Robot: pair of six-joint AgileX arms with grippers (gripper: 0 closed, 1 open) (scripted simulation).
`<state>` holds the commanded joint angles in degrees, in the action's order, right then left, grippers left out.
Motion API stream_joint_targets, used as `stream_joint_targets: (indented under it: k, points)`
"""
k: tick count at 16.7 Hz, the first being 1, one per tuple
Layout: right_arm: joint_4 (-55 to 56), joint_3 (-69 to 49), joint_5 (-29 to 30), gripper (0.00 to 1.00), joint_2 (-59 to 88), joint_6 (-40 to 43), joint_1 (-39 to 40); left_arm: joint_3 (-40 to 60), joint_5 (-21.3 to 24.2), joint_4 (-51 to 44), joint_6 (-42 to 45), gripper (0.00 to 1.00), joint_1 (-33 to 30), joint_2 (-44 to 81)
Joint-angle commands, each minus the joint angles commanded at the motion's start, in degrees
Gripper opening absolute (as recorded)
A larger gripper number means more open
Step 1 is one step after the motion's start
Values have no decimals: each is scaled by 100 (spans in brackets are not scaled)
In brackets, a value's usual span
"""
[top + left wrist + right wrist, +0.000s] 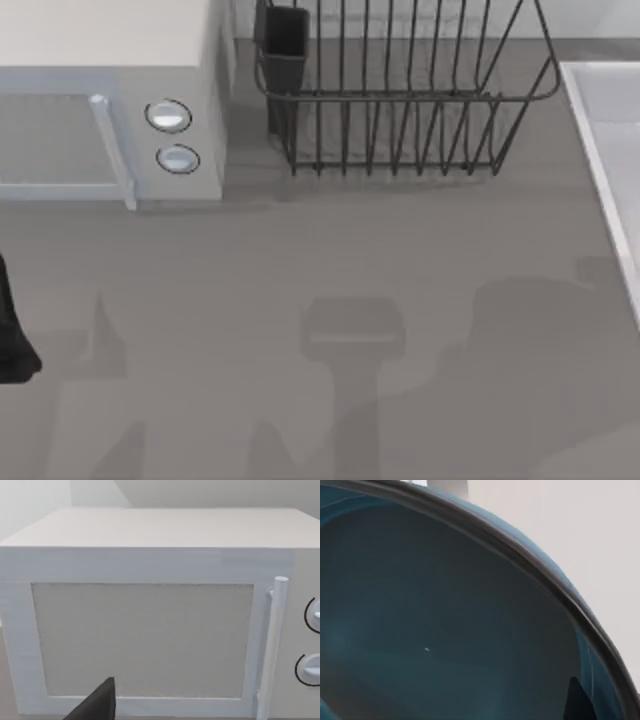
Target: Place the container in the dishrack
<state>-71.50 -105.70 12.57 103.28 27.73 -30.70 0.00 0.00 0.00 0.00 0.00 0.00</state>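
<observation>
The container [445,630] is seen from very close in the right wrist view: a teal-blue inside under a thin dark rim, tilted, with a pale wall behind it. One dark fingertip [577,702] of my right gripper lies against its inner wall just under the rim, so the gripper is shut on it. The dishrack [400,100], a black wire basket with a dark rectangular cup [283,45] at its left corner, stands at the back of the table. My left arm [12,335] is parked at the left edge; a dark part of its gripper [97,705] faces the microwave.
A white microwave [110,110] with two round knobs [168,116] and a bar handle [275,640] stands at the back left, beside the rack. A pale sunken basin [610,130] runs along the right edge. Arm shadows fall on the grey tabletop [350,330].
</observation>
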Motion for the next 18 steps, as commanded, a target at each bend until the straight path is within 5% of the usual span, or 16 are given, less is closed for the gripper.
stream_joint_targets:
  k: [4, 12, 18]
  points:
    - [1290, 419, 1098, 0, -369, -496, 1894, 0, 0, 0, 0, 100, 0, 0]
    - [4778, 1174, 2515, 0, -1019, -1272, 7056, 0, 0, 0, 0, 100, 0, 0]
    - [6740, 2104, 4447, 0, -1848, -2640, 8891, 0, 0, 0, 0, 100, 0, 0]
